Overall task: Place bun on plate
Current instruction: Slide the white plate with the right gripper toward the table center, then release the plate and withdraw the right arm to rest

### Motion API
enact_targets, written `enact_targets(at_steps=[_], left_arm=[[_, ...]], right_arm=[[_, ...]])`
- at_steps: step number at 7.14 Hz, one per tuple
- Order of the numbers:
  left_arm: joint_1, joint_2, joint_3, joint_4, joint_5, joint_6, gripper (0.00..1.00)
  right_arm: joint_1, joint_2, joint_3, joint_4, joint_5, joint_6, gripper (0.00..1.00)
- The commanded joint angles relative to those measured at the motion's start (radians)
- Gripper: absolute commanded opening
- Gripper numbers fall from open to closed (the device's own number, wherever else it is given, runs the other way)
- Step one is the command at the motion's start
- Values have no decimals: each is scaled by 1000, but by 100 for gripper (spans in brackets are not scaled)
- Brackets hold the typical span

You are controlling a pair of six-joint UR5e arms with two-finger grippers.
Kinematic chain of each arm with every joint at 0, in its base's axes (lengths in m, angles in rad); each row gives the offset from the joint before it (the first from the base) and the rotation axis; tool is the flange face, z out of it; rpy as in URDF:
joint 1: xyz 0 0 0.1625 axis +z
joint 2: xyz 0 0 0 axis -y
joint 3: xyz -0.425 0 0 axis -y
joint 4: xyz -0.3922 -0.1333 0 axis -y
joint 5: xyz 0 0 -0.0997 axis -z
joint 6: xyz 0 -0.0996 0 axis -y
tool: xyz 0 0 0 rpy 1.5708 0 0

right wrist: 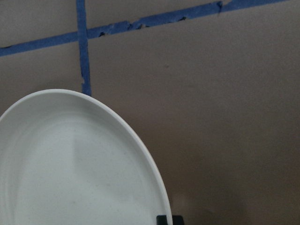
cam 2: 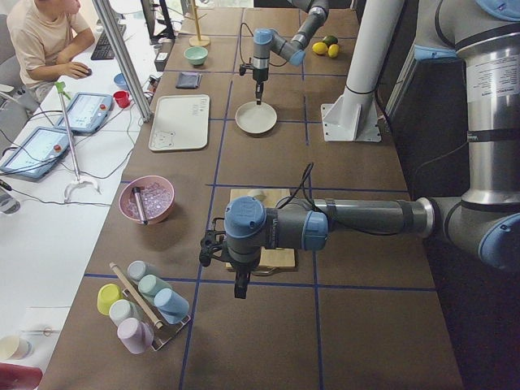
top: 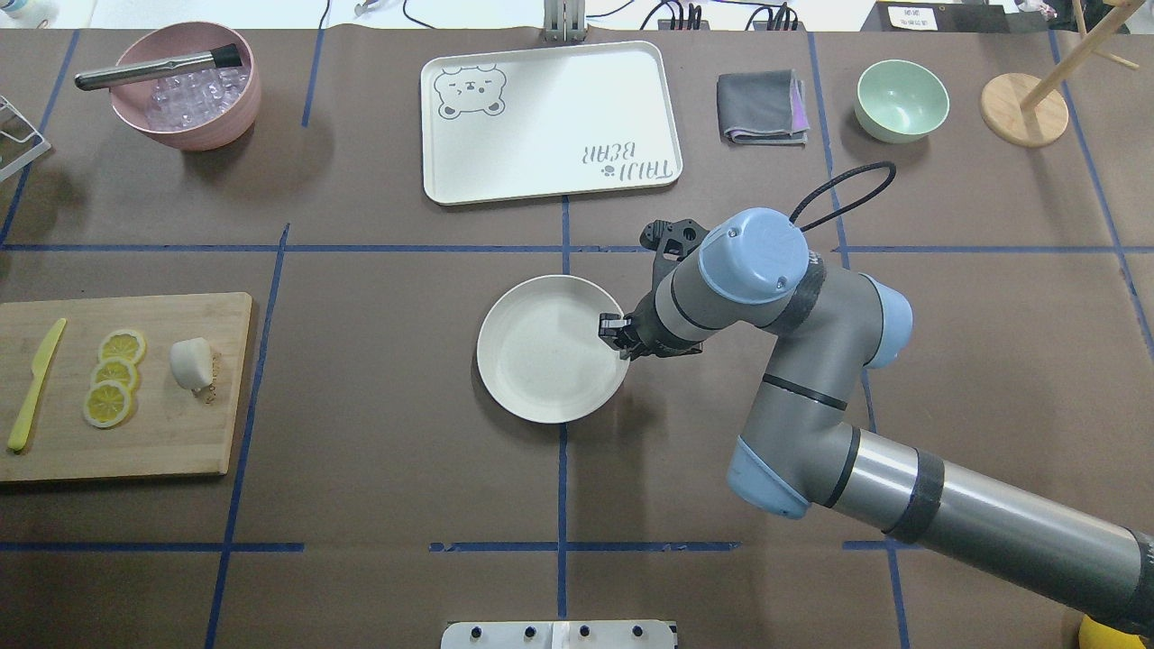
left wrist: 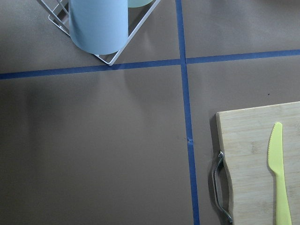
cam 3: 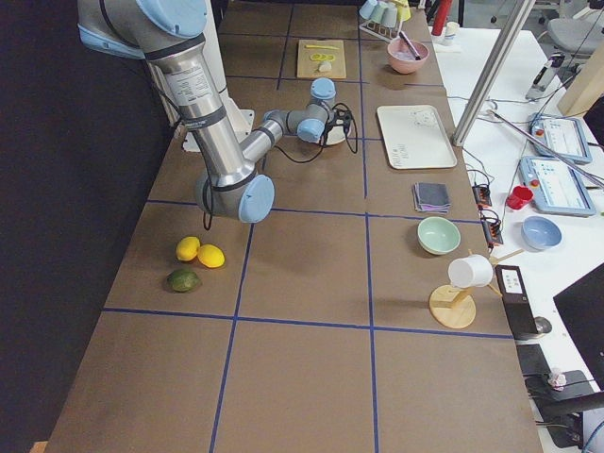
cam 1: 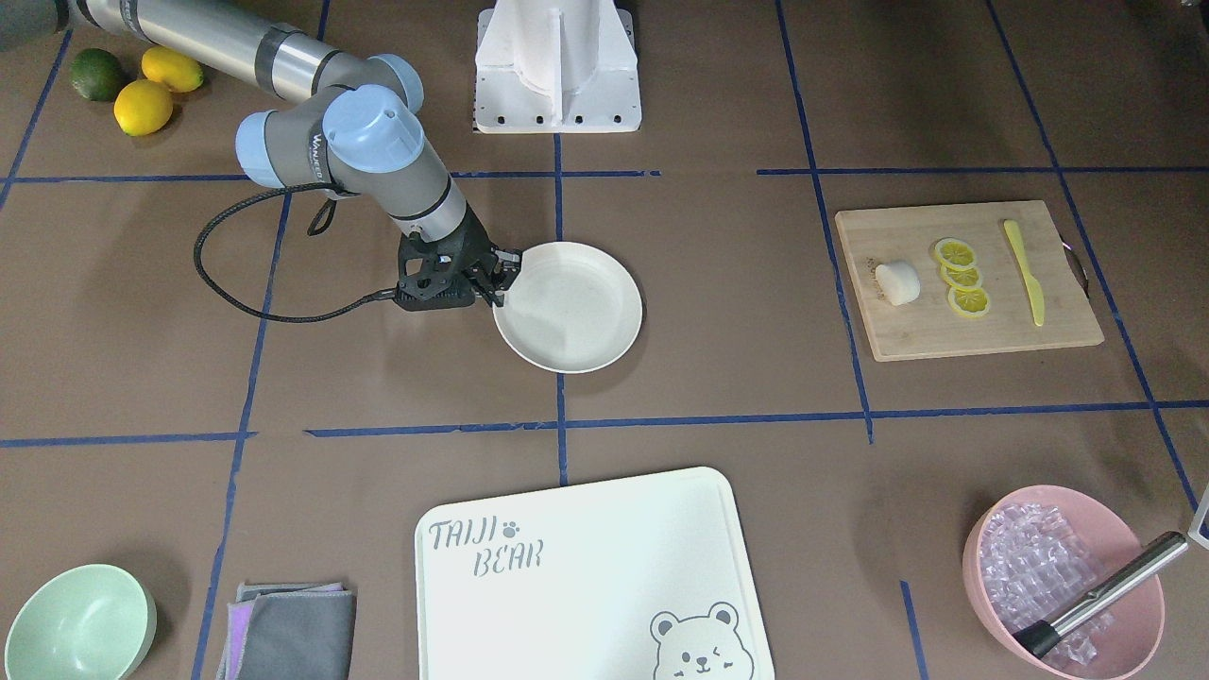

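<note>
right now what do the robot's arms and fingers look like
Both the right arm and left arm are silver-grey tubes with grey joints and pale blue round caps. The right one has white lettering near the wrist, a looping black cable and black fingers.

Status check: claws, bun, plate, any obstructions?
Right claw at plate rim, grip unclear. Left claw above table past wooden board, state unclear. Bun on wooden board, plate empty. Lemon slices beside bun.
</note>
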Motion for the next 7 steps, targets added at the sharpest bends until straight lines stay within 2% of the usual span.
enact_targets(at_steps=[1,2,4,5,6,7], left_arm=[[0,2,-2,0,0,4,100],[2,2,-2,-2,-2,7,100],[5,-15,-12,-3,-2,-2,100],[12,-62,-2,-9,-5,-7,100],[12,-61,4,-15,-2,-5,100],[14,-71,7,-29,-6,-7,100]], right_arm=[[-13,17,11,-7,-25,30,99],[-13,23,12,-11,-45,30,100],[71,25,62,-130,-27,-21,100],[139,15,99,-236,4,-162,100],[236,11,106,-327,62,-309,100],[341,-36,109,-365,125,-482,100]])
